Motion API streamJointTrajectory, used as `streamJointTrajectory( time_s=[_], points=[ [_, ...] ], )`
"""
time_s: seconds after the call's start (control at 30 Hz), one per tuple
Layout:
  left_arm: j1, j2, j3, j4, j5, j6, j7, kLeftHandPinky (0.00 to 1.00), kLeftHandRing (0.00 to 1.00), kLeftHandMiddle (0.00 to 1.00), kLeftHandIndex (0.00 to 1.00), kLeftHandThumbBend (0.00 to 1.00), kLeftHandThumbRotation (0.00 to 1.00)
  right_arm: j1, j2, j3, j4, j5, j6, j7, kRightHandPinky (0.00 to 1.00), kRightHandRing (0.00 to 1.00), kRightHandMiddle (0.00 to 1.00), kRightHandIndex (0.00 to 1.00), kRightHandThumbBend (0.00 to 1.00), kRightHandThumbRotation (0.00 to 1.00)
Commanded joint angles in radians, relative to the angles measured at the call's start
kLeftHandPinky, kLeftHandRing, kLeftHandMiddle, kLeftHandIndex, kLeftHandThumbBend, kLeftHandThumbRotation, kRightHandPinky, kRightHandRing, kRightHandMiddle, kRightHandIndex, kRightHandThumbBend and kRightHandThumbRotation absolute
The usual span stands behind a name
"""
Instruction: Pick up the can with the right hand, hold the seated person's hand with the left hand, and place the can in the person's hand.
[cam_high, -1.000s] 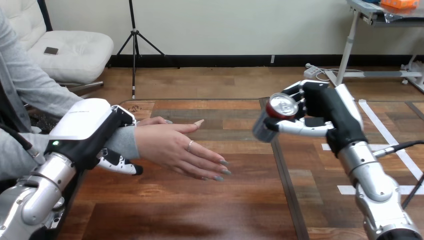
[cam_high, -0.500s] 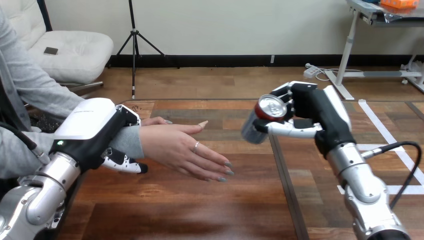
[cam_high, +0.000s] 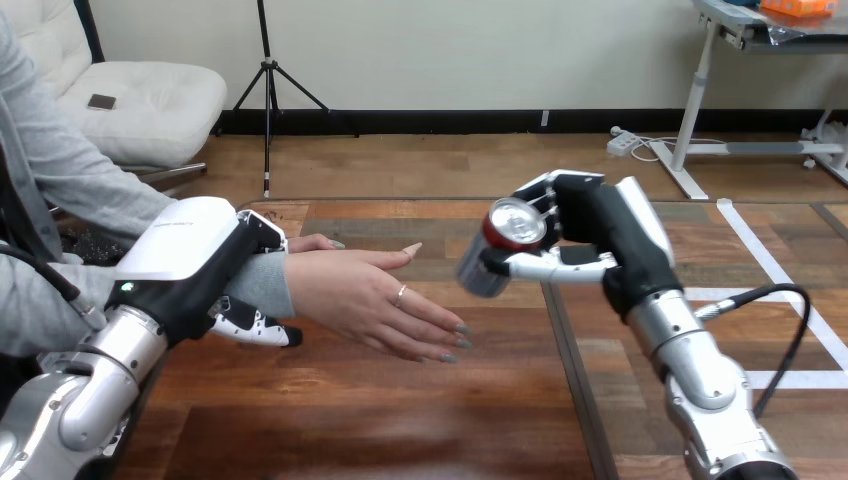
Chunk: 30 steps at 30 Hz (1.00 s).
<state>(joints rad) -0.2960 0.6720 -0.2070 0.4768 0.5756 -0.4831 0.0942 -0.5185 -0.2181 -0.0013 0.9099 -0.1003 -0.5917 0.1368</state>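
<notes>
Over the wooden table, the left hand clasps the person's wrist, with its white shell on top of the grey sleeve and its thumb curled underneath. The right hand is wrapped round the can and holds it tilted in the air, top toward the camera. The can sits right of the person's hand, near the outstretched fingertips but apart from them.

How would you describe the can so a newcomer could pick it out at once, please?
Over the brown wooden table, find the black-and-white right robot hand. Its fingers curl round a grey metal can with a red rim and silver lid, tilted in the air. It is the only cylinder there, just right of the person's outstretched hand, not touching it.
</notes>
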Motion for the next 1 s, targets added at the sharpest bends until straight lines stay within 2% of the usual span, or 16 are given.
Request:
streamJointTrajectory(
  time_s=[0.0, 0.23, 0.97],
  points=[
    [-0.11, -0.021, 0.049, -0.069, -0.035, -0.026, 0.027, 0.16, 0.2, 0.25, 0.25, 0.8, 0.0, -0.071, 0.019, 0.008, -0.045, -0.005, -0.022, -0.017, 0.31, 0.35, 0.41, 0.44, 0.71, 0.0],
    [-0.113, -0.029, 0.048, -0.056, -0.038, -0.039, 0.03, 0.16, 0.2, 0.25, 0.25, 0.79, 0.0, -0.071, 0.028, 0.018, -0.048, -0.027, -0.034, -0.02, 0.3, 0.35, 0.42, 0.45, 0.71, 0.0],
    [-0.125, -0.027, 0.045, -0.051, -0.03, -0.052, 0.022, 0.18, 0.23, 0.28, 0.29, 0.85, 0.0, -0.072, 0.055, 0.036, -0.061, -0.013, -0.009, 0.011, 0.3, 0.35, 0.42, 0.44, 0.7, 0.0]
  ],
)
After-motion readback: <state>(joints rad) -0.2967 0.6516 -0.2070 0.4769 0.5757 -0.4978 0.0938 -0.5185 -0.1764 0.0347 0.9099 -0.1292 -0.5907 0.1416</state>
